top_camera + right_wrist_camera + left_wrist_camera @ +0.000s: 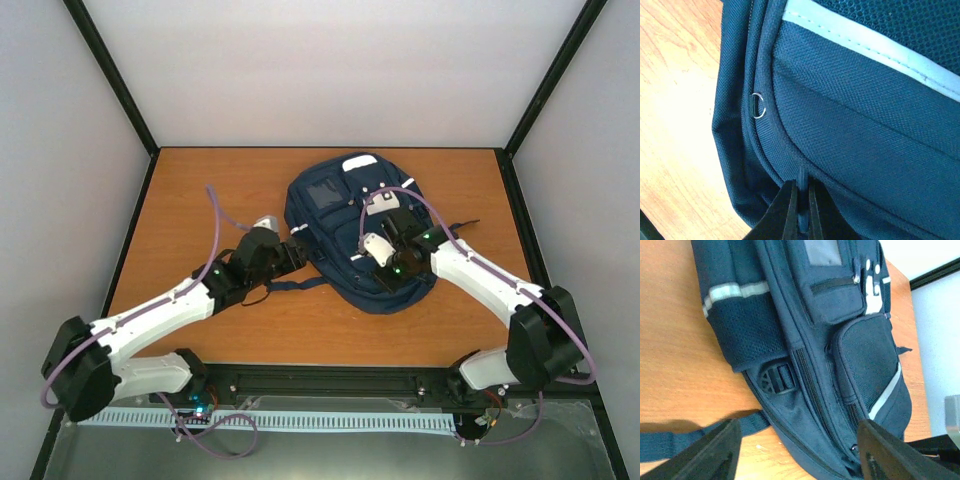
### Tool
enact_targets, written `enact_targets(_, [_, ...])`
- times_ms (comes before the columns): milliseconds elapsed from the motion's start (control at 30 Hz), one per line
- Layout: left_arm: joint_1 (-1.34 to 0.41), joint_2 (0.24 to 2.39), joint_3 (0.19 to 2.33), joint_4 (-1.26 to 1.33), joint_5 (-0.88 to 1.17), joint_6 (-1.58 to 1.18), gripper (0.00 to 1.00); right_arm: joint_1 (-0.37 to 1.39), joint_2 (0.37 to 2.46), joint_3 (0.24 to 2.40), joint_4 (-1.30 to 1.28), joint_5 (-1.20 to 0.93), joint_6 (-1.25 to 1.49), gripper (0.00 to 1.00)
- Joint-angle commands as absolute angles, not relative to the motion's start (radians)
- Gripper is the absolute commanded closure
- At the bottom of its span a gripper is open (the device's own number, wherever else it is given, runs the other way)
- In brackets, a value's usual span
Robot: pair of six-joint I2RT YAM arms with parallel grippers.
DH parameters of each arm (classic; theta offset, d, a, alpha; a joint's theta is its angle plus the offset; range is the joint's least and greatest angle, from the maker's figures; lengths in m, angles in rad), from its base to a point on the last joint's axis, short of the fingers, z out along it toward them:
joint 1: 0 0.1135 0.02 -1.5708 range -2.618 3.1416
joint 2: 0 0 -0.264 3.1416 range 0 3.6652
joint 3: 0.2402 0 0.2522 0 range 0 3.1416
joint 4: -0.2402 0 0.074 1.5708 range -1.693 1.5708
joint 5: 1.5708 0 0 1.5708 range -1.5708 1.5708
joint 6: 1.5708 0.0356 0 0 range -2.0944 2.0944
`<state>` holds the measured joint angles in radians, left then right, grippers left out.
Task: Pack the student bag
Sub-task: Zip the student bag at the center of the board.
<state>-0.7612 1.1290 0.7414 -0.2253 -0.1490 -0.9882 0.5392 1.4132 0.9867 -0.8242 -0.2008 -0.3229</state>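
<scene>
Packing looks barely begun: the student bag (pixel 350 235) lies flat on the bench (pixel 200 190), zips seemingly closed, the right claw (pixel 801 210) pinched on a dark zip pull (pixel 801 182) at its seam, the left claw (pixel 800 440) gaping wide alongside, holding nothing.

No legible text on student bag (pixel 322 236)

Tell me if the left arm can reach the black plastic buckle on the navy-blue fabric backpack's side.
Probably yes: the left end effector is open, and the black plastic buckle lies uncovered just ahead of it, with nothing in between.
</scene>
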Motion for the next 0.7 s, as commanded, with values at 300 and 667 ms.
enact_targets(300, [-0.842, 1.426, 0.914, -0.093, -0.009, -1.243, 0.54, 0.529, 1.354, 0.978, -0.801, -0.208, -0.355, 0.97])
enact_targets(667, [-0.863, 1.632, 1.020, -0.002, 0.113, -1.305, 0.56, 0.528, 1.338, 0.960, -0.798, -0.250, -0.372, 0.97])
